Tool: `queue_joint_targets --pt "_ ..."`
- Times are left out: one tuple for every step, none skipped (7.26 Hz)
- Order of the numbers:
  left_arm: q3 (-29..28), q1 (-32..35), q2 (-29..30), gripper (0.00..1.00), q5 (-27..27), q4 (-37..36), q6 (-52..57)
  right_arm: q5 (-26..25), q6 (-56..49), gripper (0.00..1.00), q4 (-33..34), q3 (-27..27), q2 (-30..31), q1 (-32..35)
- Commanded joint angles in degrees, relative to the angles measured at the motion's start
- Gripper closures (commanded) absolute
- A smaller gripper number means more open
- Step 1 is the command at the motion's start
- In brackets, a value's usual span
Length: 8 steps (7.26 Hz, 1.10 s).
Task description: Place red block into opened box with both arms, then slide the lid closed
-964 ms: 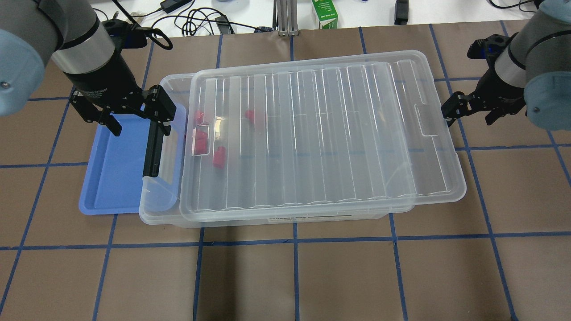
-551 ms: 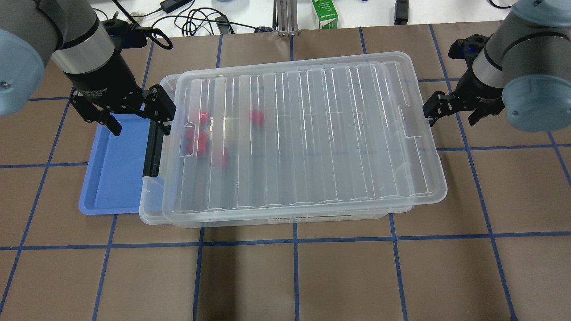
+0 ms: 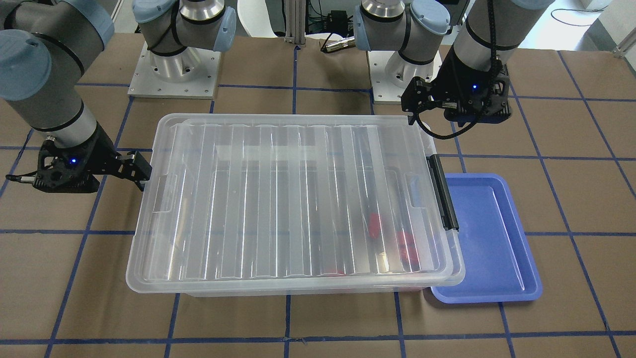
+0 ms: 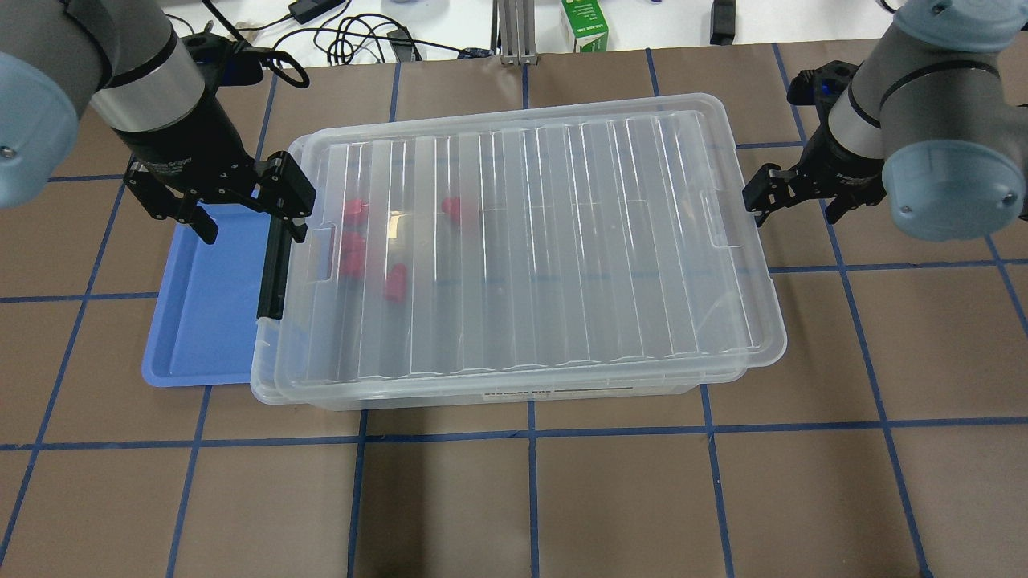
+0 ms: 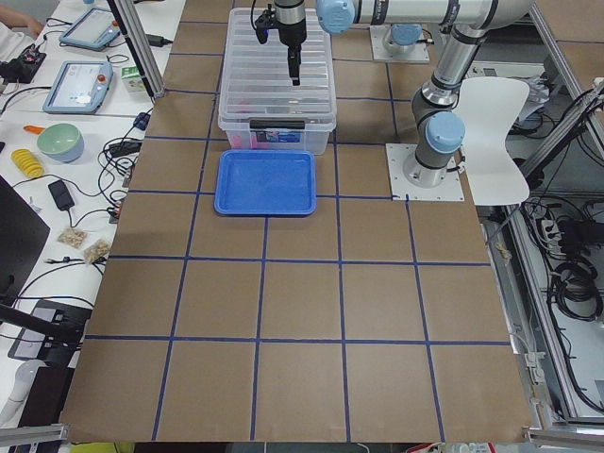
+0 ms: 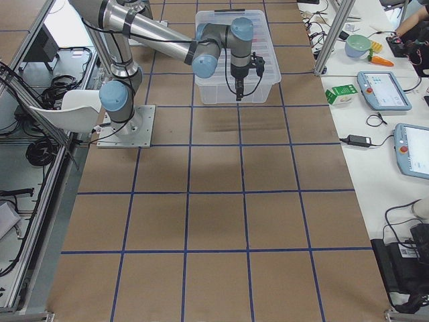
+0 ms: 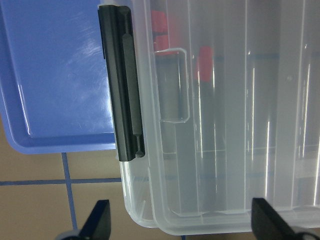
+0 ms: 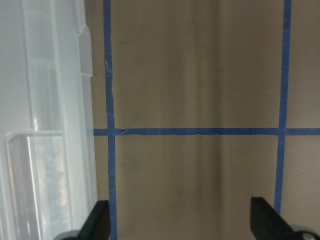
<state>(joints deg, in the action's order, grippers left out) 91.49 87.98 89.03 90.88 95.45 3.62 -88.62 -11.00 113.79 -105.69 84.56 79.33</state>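
The ribbed clear lid (image 4: 562, 241) lies over almost all of the box (image 4: 514, 393); a thin strip of the box's rim shows at the left end by the black latch bar (image 4: 273, 265). Several red blocks (image 4: 353, 210) lie inside near the left end, seen blurred through the lid. My right gripper (image 4: 795, 205) is open at the lid's right short end, one fingertip (image 4: 759, 197) against its edge. My left gripper (image 4: 245, 215) is open, straddling the box's latch end from above, holding nothing.
A shallow blue tray (image 4: 201, 321) sits against the box's left end, under the left gripper. A green carton (image 4: 585, 24) and cables (image 4: 353, 36) lie beyond the table's far edge. Bare brown mat with blue tape lines (image 4: 530, 498) spreads in front of the box.
The lid has slid left over the box, closing the gap at the left end. My right gripper moved left with the lid's right edge. The left arm stayed put.
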Motion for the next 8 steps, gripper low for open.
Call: queue_joint_targets --pt "-0.1 0.0 0.0 0.0 0.0 0.0 0.1 -0.3 -0.9 0.0 0.1 0.1 -0.2 0.0" --pt "-0.1 0.0 0.0 0.0 0.0 0.0 0.0 -0.5 -1.2 0.0 0.1 1.5 0.1 -0.1" --pt "-0.2 -0.7 -0.1 0.0 0.0 0.0 0.1 -2.0 -1.9 0.0 -0.9 3.6 1.3 -0.4" --pt "-0.3 -1.4 -0.1 0.0 0.0 0.0 0.8 -2.2 -1.8 0.0 -5.4 5.6 4.7 -0.3" --pt "-0.3 -1.5 -0.1 0.0 0.0 0.0 1.0 -2.2 -1.7 0.0 -10.4 7.5 8.1 -0.3" --pt "-0.4 -1.5 -0.1 0.0 -0.1 -0.1 0.9 -2.5 -0.9 0.0 -16.8 10.6 10.5 -0.2" --pt "-0.8 -1.3 0.2 0.0 -0.1 -0.1 0.8 -2.2 -0.8 0.0 -22.4 14.2 11.1 -0.1" --pt "-1.1 -1.3 0.6 0.0 0.0 -0.1 0.8 -1.6 1.3 0.0 -24.0 15.0 10.8 0.5"
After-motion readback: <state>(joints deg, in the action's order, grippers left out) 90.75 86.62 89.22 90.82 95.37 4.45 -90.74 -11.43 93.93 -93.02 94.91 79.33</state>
